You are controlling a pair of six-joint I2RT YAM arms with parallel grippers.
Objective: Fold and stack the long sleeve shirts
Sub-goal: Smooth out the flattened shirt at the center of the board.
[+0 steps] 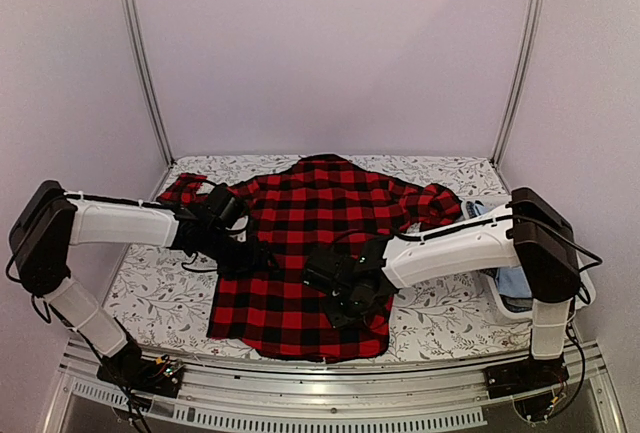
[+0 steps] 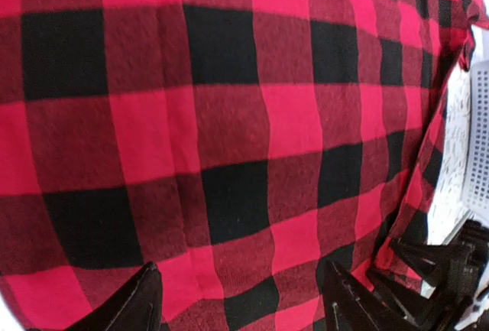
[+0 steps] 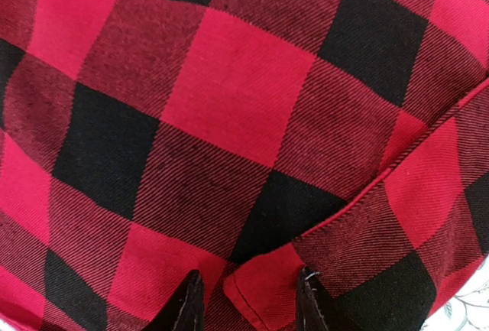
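While both claws hang low over it, the shirt (image 1: 310,243) lies spread flat on the table (image 1: 150,293), collar toward the far side and a sleeve bunched at each shoulder.

The left claw (image 2: 238,274) is released: its fingers (image 2: 141,300) stand wide apart and grip nothing. Check cloth fills the space under and ahead of it. Off to that claw's right the shirt's edge ends, then comes a strip of table, then the white basket (image 2: 481,140). From above, this claw sits over the shirt's left side, just below the left sleeve.

The right claw (image 3: 248,281) is also released, its fingers (image 3: 187,304) partly apart. A stitched hem (image 3: 382,182) runs up and away to the right of this claw, and the hem's turned corner lies right between the fingertips. Whether the tips touch that corner, I cannot tell; nothing looks pinched. From above, this claw is over the shirt's lower middle, with the bottom edge just nearer than it.

Beyond the right arm's elbow, the basket holds a blue cloth (image 1: 515,283).
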